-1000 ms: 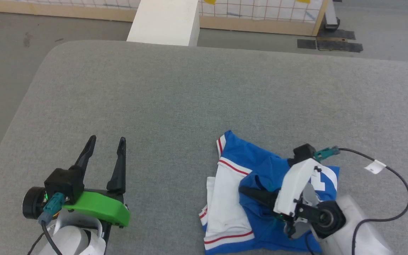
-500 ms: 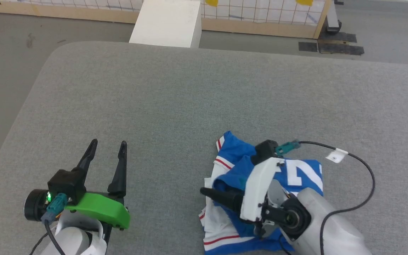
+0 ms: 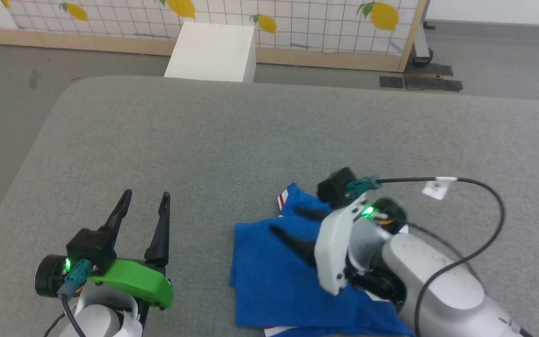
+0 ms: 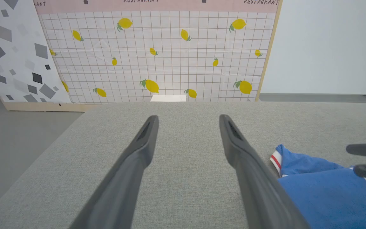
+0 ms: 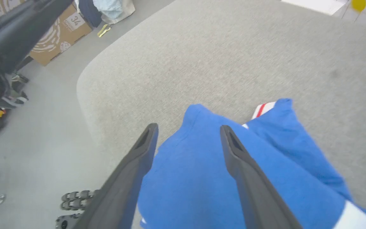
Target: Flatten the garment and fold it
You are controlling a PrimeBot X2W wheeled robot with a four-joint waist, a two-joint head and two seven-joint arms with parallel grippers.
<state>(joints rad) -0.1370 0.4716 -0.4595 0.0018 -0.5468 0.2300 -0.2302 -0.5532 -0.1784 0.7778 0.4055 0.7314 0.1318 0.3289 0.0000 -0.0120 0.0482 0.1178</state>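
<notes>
Garment (image 3: 269,276), blue jersey: folded over on the grey table (image 3: 204,131), near edge, robot's right; folding step likely in hand; right gripper (image 5: 188,128) spread, empty, over the cloth; left gripper (image 3: 146,193) spread, idle beside; next move calls for drawing the right gripper away empty.

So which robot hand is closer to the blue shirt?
Right. The right gripper hangs open just over the blue shirt, its fingers above the cloth. The left gripper sits open off to the shirt's left, over the grey surface.
</notes>
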